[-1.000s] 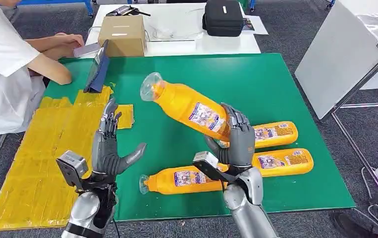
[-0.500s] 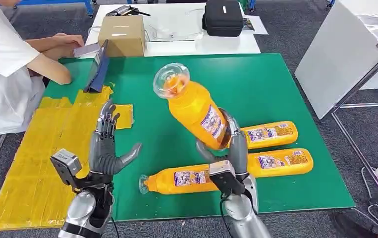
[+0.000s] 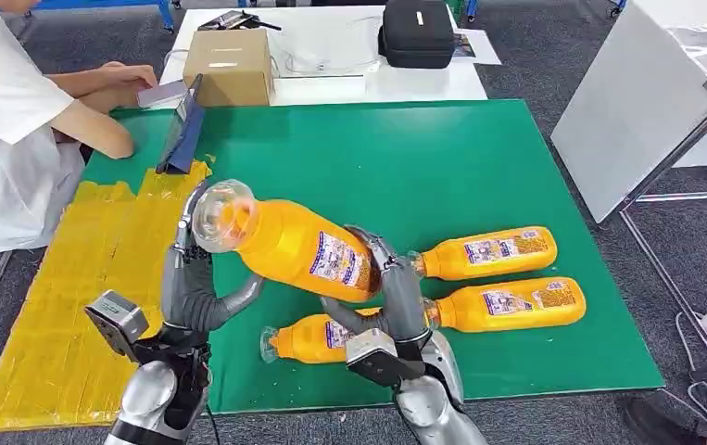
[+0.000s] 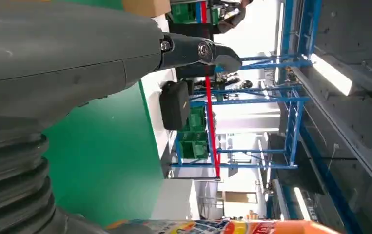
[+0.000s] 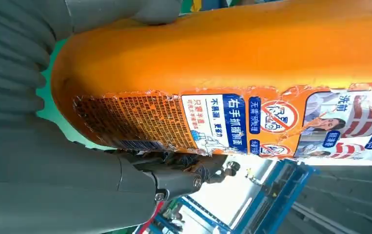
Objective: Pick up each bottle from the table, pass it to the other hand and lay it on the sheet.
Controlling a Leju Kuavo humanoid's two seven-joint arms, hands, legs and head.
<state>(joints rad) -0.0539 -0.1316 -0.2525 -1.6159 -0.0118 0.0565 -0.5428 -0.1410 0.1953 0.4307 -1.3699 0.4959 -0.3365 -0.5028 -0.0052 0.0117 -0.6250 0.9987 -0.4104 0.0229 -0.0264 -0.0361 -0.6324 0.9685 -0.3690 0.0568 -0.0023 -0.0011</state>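
The head view looks down from high onto the green table mat. Both wrist views sit close, sharing the orange plastic bottle with it.

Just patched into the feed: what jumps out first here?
The orange bottle held above the green mat by the right robot hand, its clear cap against the left robot hand. Three more bottles lie on the mat to its right, and the yellow sheet waits to the left.
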